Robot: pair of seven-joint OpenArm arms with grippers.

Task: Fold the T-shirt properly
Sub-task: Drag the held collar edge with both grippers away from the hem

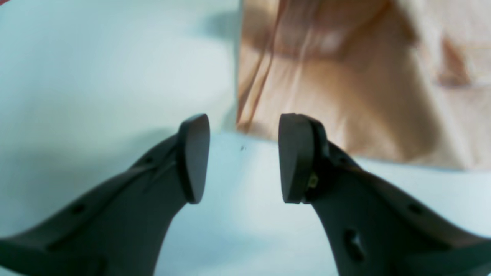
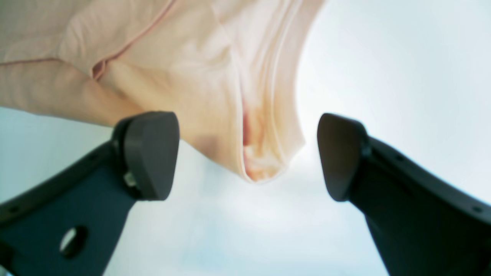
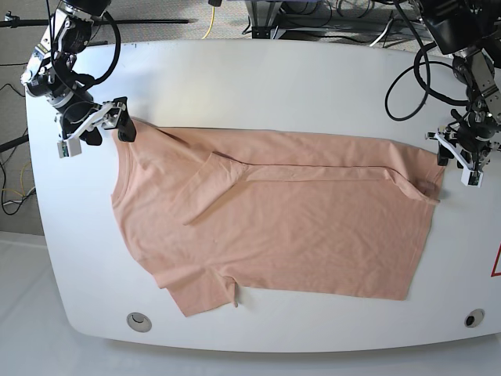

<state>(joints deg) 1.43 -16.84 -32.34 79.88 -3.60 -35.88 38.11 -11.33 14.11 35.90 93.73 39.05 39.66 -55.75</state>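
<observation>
The peach T-shirt [image 3: 297, 227] lies flat on the white table [image 3: 274, 78], with its far long edge folded over along a crease and one sleeve sticking out at the near left. My right gripper [image 3: 102, 129] stands open at the shirt's far left corner. In the right wrist view that corner [image 2: 261, 165] lies just beyond the wide gap between the fingers [image 2: 153, 153], and nothing is pinched. My left gripper [image 3: 456, 160] is open at the far right corner. The left wrist view shows the shirt's edge [image 1: 326, 96] just past its fingertips [image 1: 193, 157], which touch no cloth.
Black cables [image 3: 407, 78] loop over the table's back right corner beside the arm there. Two round grommets [image 3: 139, 321] sit near the front edge. Cables and stands crowd the floor behind the table.
</observation>
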